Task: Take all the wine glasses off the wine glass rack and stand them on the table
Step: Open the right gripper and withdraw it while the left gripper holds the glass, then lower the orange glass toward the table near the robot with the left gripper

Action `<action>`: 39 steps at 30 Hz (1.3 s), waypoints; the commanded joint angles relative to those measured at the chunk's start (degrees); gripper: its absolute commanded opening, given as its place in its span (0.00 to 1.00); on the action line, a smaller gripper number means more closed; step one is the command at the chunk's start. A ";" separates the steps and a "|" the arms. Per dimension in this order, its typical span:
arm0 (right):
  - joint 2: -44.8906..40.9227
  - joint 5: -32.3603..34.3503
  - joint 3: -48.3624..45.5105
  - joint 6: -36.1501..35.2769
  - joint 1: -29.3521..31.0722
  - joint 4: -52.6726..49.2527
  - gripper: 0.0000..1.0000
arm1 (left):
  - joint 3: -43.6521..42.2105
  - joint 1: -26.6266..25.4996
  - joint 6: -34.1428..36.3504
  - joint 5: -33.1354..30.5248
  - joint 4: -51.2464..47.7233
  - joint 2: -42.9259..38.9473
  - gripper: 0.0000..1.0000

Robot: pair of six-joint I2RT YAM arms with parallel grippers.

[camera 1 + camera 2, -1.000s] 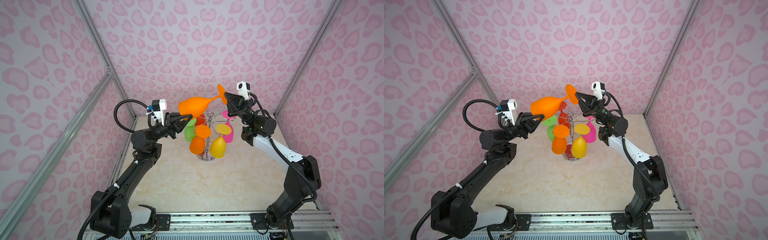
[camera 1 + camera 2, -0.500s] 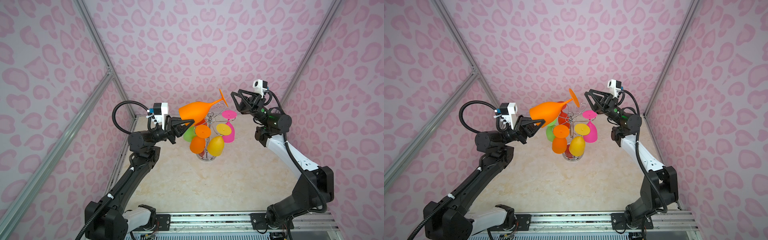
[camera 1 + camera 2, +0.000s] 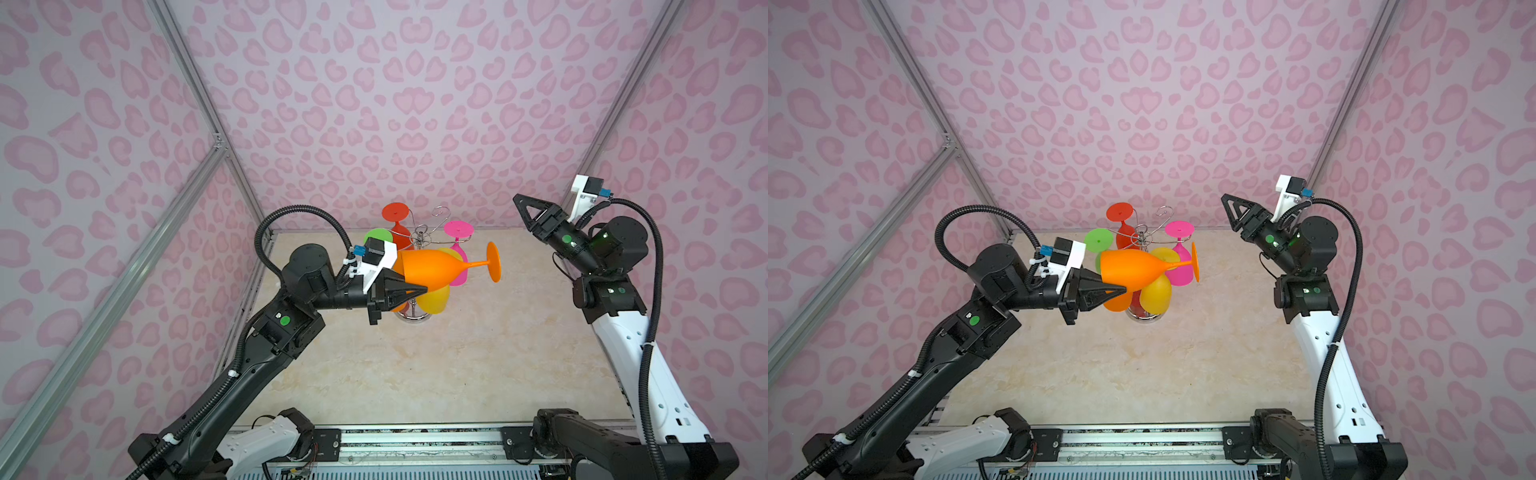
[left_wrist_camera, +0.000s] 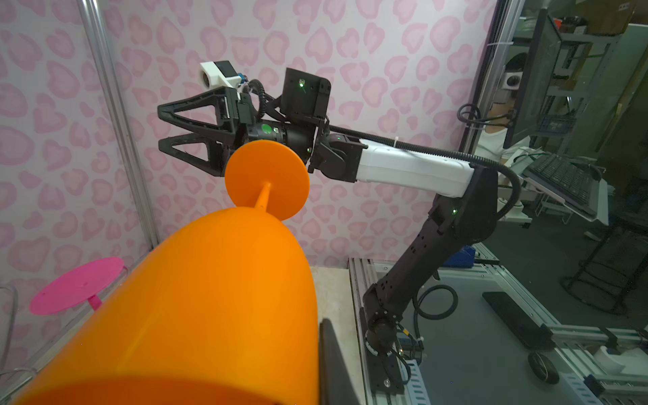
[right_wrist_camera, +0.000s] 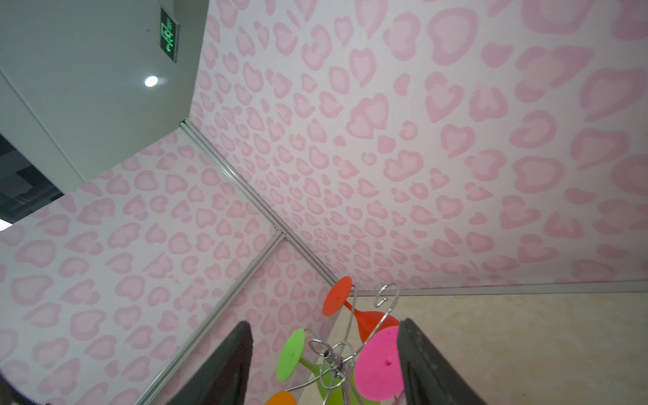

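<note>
An orange wine glass point(image 3: 428, 268) point(image 3: 1129, 270) lies sideways in the air in front of the wine glass rack point(image 3: 422, 239) point(image 3: 1142, 237), clear of its hooks, with its foot to the right. My left gripper point(image 3: 409, 286) point(image 3: 1115, 291) is shut on the rim of its bowl. In the left wrist view the bowl point(image 4: 210, 298) fills the frame beside one dark finger point(image 4: 333, 364). My right gripper point(image 3: 519, 203) point(image 3: 1225, 199) point(image 4: 159, 126) point(image 5: 324, 322) hangs open and empty, well to the right of the glass's foot.
The chrome rack still carries red point(image 3: 395, 212), green point(image 3: 378, 239), pink point(image 3: 457, 228) and yellow point(image 3: 436, 299) glasses hanging bowl-down, plus a second orange one point(image 3: 1117, 303) low behind my left fingers. An empty curled hook point(image 3: 440, 212) sticks up at the back. Patterned walls close in three sides.
My right gripper let go of the orange glass's foot, opened and drew back to the right. My left gripper carried the glass lower and forward, so its stem now lies level.
</note>
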 commanded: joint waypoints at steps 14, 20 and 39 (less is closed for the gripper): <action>-1.67 4.57 -5.11 -9.27 -5.36 -11.16 0.66 | 10.58 -25.42 13.96 -46.06 -44.39 12.18 0.02; -0.71 4.71 -5.45 -9.83 -5.42 -11.73 0.66 | 10.34 -26.37 13.11 -51.84 -50.20 19.29 0.02; 0.35 4.83 -7.24 -10.37 -5.54 -11.30 0.65 | 11.75 -26.57 12.28 -53.74 -59.83 30.49 0.02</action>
